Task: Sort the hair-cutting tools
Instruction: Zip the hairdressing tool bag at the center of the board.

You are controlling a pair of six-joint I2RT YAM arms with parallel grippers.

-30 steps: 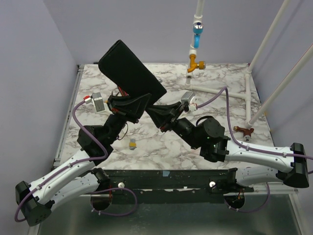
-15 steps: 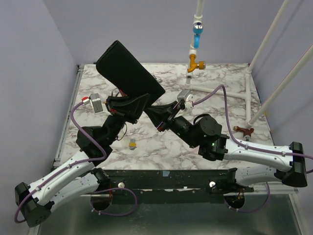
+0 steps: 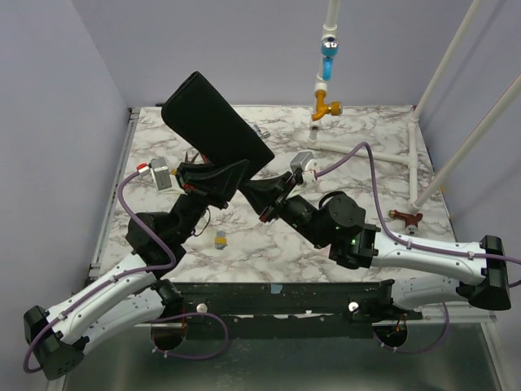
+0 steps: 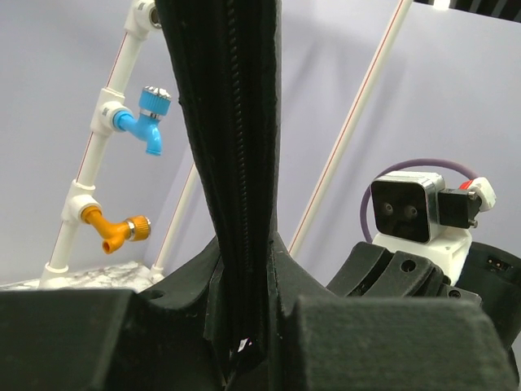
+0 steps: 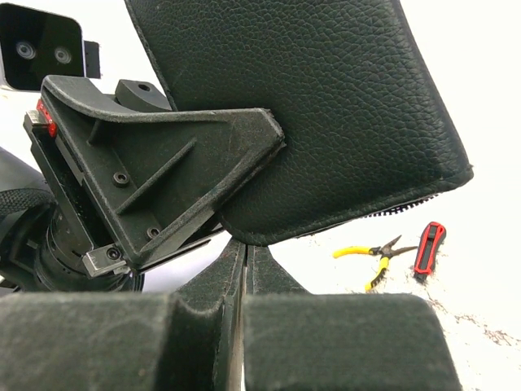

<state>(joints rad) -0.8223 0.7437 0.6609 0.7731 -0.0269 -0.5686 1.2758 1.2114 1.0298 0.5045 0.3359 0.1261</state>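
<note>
Top external view: my left claw [image 3: 218,173] is clamped on the lower edge of a black zip pouch [image 3: 213,114], standing it on end above the upper left of the table [image 3: 264,244]. I judge it is raised that way to turn the zipper side toward my other arm. From the left wrist, the zipper track runs straight up out of that grip.

My right claw [image 5: 244,281] is pressed together just under the pouch's bottom corner, close beside the left one. Whether it pinches a zipper pull or only air, I cannot tell.

I cannot make out the comb or the scissors in any view. They may be inside the pouch or hidden behind it. The yellow pliers [image 5: 376,257] and the red-handled tool [image 5: 429,247] lie side by side on the marble at the lower right of the right wrist view, well apart from the pouch.

Both wrists crowd the centre of the frame, so there is little slack there. The white pipe rack [image 3: 332,15] fences the upper right. Bare marble toward the lower middle is my freest room.
</note>
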